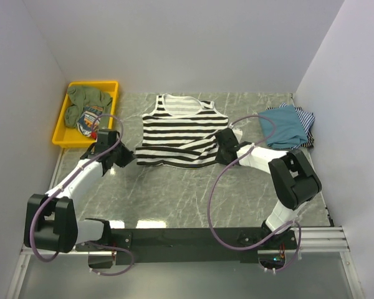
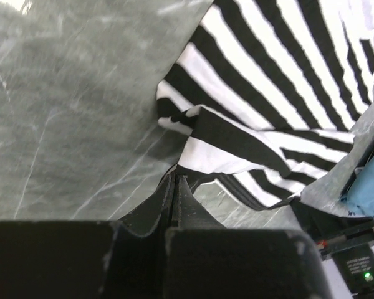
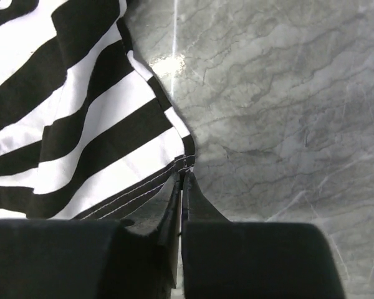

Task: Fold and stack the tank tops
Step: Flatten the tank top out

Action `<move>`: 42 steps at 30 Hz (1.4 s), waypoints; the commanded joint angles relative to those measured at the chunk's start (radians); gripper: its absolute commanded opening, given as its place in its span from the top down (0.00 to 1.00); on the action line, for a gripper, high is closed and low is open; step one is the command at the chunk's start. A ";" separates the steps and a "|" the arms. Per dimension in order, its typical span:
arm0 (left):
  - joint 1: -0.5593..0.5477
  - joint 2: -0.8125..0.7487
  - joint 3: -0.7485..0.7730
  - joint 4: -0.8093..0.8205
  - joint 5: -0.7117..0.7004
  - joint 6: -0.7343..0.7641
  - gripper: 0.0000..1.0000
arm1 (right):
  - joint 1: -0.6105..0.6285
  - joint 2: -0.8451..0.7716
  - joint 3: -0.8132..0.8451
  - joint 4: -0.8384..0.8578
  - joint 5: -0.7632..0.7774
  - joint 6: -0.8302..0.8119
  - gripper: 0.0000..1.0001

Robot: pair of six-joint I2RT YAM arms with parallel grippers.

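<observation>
Top cam: black-and-white bold-striped cloth tank top (image 1: pixel 181 131) lies spread at centre of grey marbled table (image 1: pixel 174 199). Neck + straps toward 12 o'clock, hem toward 6. Body mostly flat; hem edge rumpled, esp. at the 4-5 o'clock corner.

L claw (image 1: pixel 128 156): sits at the tank top's 8 o'clock hem corner, arm low over table. L wrist cam: fingers (image 2: pixel 159 202) pressed together, no gap. White-stripe edge of the cloth runs right into the tips, and the cloth is bunched into a raised fold just beyond them. Read as clenched on the hem corner.

R claw (image 1: pixel 219 149): at the tank top's 4 o'clock hem corner. R wrist cam: fingers (image 3: pixel 199 205) closed tight, stitched hem corner caught between the tips, bare table to the 3 o'clock side. Read as clenched on that corner.

So both lower corners are pinched, one per claw.

Other tops: plain teal-blue folded top (image 1: pixel 279 128) at 2 o'clock of table, near R wall. It lies on a thin blue-and-white striped top (image 1: pixel 306 118), which pokes out on its 3 o'clock side. That pile is apart from the bold-striped one, R arm between them.

Yellow plastic tray (image 1: pixel 61 132) in the 10 o'clock corner. Olive-green cloth (image 1: pixel 87 96) inside, w/ a multicoloured item (image 1: pixel 87 118) at its 6 o'clock; can't tell what that is.
</observation>
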 commanded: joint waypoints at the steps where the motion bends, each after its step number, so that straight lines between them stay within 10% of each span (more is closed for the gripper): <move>1: 0.001 -0.059 -0.051 0.037 0.047 -0.008 0.99 | -0.002 -0.019 -0.006 -0.054 0.057 0.014 1.00; 17: -0.350 -0.303 -0.303 -0.073 0.085 -0.107 0.99 | 0.029 -0.926 -0.329 -0.485 -0.012 0.151 1.00; 25: -0.414 -0.447 -0.254 -0.295 0.041 -0.106 0.99 | 0.051 -1.079 -0.345 -0.566 -0.080 0.225 1.00; 33: -0.413 -0.527 -0.125 -0.476 0.043 -0.046 0.49 | 0.057 -1.167 -0.201 -0.675 -0.046 0.219 0.61; 42: -0.303 -0.316 0.137 -0.350 -0.128 0.020 0.48 | 0.067 -1.042 -0.138 -0.487 -0.111 0.130 0.59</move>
